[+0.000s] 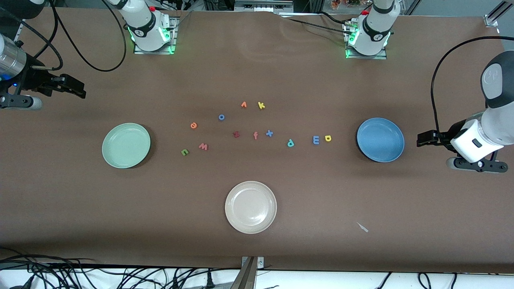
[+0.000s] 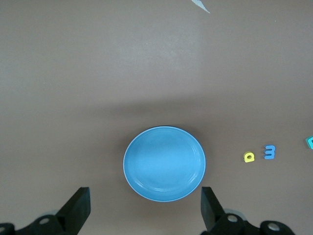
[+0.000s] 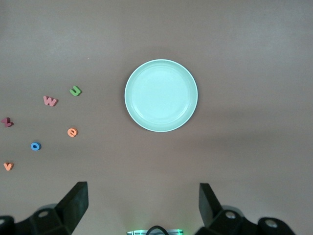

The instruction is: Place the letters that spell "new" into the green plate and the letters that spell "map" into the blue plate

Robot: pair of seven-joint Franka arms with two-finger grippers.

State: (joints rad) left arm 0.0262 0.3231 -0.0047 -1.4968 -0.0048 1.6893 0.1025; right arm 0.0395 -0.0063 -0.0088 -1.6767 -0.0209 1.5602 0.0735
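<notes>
The green plate [image 1: 126, 145] [image 3: 161, 95] lies toward the right arm's end of the table, with the green n [image 1: 184, 152] [image 3: 75, 90], pinkish w [image 1: 203, 146] [image 3: 50, 101] and orange e [image 1: 193, 125] [image 3: 72, 132] on the table beside it. Toward the left arm's end is the blue plate [image 1: 380, 139] [image 2: 164, 164], and beside it lie the yellow a [image 1: 328, 138] [image 2: 249, 157], blue m [image 1: 316, 139] [image 2: 269, 152] and teal p [image 1: 290, 143] [image 2: 310, 142]. Both plates hold nothing. My left gripper [image 1: 423, 139] [image 2: 145, 205] hangs open over the table beside the blue plate. My right gripper [image 1: 76, 87] [image 3: 143, 203] hangs open near the green plate.
A cream-white plate [image 1: 251, 206] lies nearest the front camera at mid-table. Other letters lie in the middle: blue o [image 1: 221, 117], dark red z [image 1: 236, 134], orange f [image 1: 255, 135], blue x [image 1: 269, 133], orange v [image 1: 243, 104], yellow k [image 1: 261, 105]. A small white scrap [image 1: 362, 227] lies nearer the camera than the blue plate.
</notes>
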